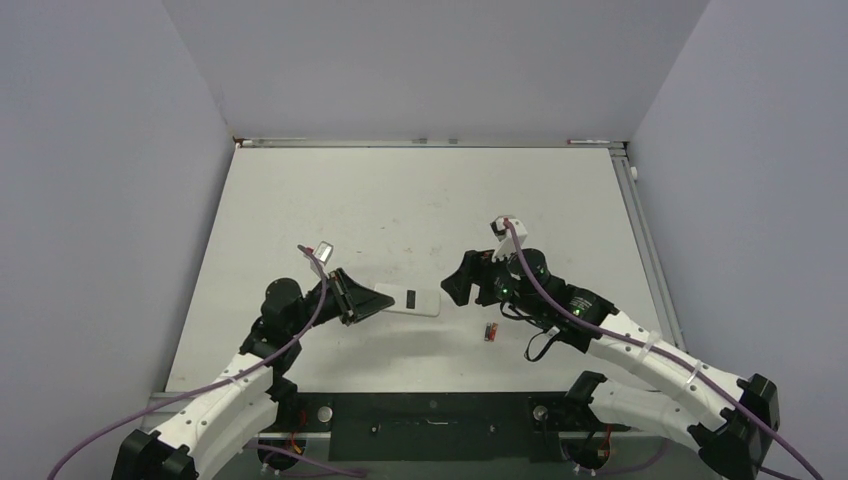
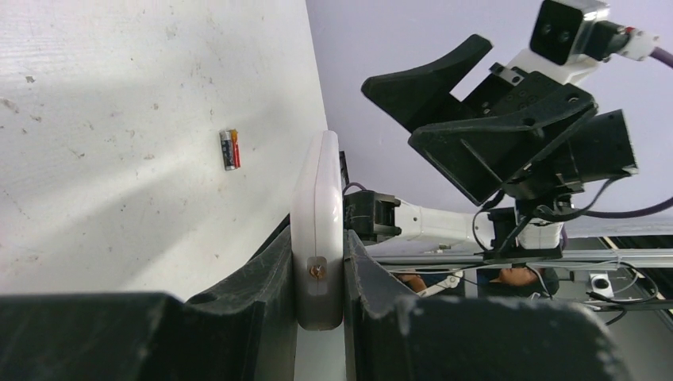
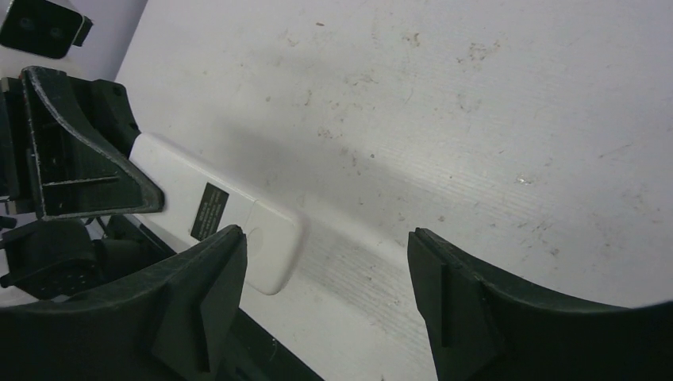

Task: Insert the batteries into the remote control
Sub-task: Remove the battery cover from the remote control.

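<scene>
The remote control (image 1: 410,299) is a white bar held well above the table, plain white face with a small dark label up. My left gripper (image 1: 362,299) is shut on its left end; in the left wrist view the remote control (image 2: 317,198) stands edge-on between the two black fingers of that gripper (image 2: 317,242). My right gripper (image 1: 457,287) hangs open just right of the remote's free end, with nothing in it. From the right wrist, the remote control (image 3: 214,208) lies beside the left finger of the open right gripper (image 3: 325,274). Two batteries, one dark and one red, lie on the table.
The white table (image 1: 420,200) is scuffed and is walled by grey panels on three sides. A black rail (image 1: 430,412) with the arm bases runs along the near edge. The right arm's cable (image 1: 540,285) loops over its wrist.
</scene>
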`<state>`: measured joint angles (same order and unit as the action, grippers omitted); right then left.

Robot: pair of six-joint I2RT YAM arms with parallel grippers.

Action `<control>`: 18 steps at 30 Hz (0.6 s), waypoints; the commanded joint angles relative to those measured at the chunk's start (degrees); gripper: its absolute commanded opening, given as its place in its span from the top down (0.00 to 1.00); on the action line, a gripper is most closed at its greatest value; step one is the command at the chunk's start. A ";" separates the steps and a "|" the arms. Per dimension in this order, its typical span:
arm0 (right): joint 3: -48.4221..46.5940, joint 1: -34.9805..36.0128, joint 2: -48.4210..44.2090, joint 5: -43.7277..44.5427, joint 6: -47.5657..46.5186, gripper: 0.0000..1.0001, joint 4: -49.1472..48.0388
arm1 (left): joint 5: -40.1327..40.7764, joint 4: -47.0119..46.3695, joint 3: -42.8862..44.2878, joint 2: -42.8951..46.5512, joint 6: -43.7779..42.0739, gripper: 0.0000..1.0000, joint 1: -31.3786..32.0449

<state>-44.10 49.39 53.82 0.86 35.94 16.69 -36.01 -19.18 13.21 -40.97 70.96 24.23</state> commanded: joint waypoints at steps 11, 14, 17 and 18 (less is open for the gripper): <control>10.54 -8.13 -2.51 -22.97 12.40 0.29 -19.63 | -3.16 -23.60 -3.90 -3.84 9.99 1.00 -1.86; 12.02 -8.29 -2.57 -24.51 14.10 0.31 -22.78 | -3.44 -24.80 -4.38 -4.02 10.74 1.00 -1.86; 13.38 -8.34 -2.66 -26.10 16.26 0.32 -27.05 | -3.83 -25.73 -4.64 -4.03 11.25 1.00 -1.86; 13.74 -8.30 -2.55 -26.59 17.01 0.33 -28.32 | -3.95 -25.87 -4.64 -4.02 11.37 1.00 -1.90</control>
<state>-31.68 41.54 52.58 -21.91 49.06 -1.39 -38.39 -38.68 8.47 -44.97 81.08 22.74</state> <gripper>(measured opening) 0.683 0.170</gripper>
